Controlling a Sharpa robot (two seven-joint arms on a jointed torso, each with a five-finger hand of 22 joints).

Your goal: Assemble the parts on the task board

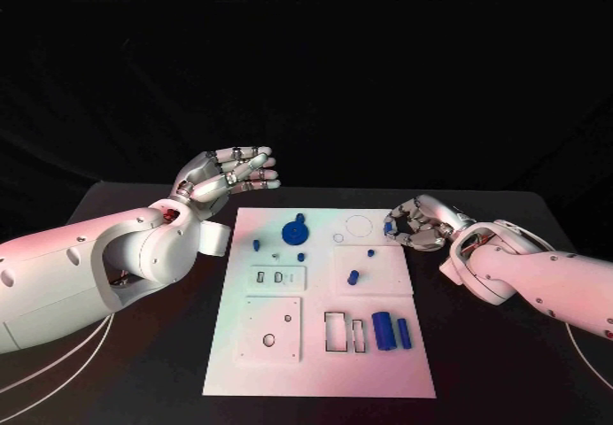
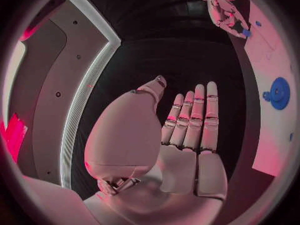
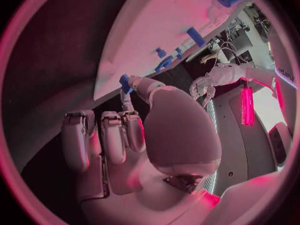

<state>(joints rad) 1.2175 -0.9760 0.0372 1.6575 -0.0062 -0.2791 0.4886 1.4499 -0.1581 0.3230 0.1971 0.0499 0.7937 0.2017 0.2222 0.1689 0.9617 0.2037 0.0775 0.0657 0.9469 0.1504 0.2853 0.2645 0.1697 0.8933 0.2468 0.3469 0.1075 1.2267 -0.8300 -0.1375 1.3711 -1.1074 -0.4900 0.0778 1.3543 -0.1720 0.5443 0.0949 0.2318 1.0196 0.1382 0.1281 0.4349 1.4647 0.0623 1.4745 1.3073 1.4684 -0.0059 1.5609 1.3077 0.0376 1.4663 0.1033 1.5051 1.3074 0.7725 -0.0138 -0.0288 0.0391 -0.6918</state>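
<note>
The white task board [image 1: 320, 372] lies in the middle of the black table. On its far part stands a round blue disc [image 1: 295, 233] with small blue pegs [image 1: 354, 277] around it. Two blue cylinders [image 1: 382, 330] lie near the board's right edge. My right hand [image 1: 419, 226] hovers at the board's far right edge and pinches a small blue part [image 1: 390, 227] between thumb and a finger; the right wrist view shows the same part [image 3: 125, 82] at the fingertips. My left hand [image 1: 230, 177] is raised beyond the board's far left corner, fingers straight and holding nothing.
White inset plates with slots and holes [image 1: 272, 328] sit on the board's left half, and rectangular frames [image 1: 336, 330] lie beside the cylinders. Bare black table [image 1: 511, 372] lies on both sides of the board. My left arm [image 1: 115, 266] lies along the board's left side.
</note>
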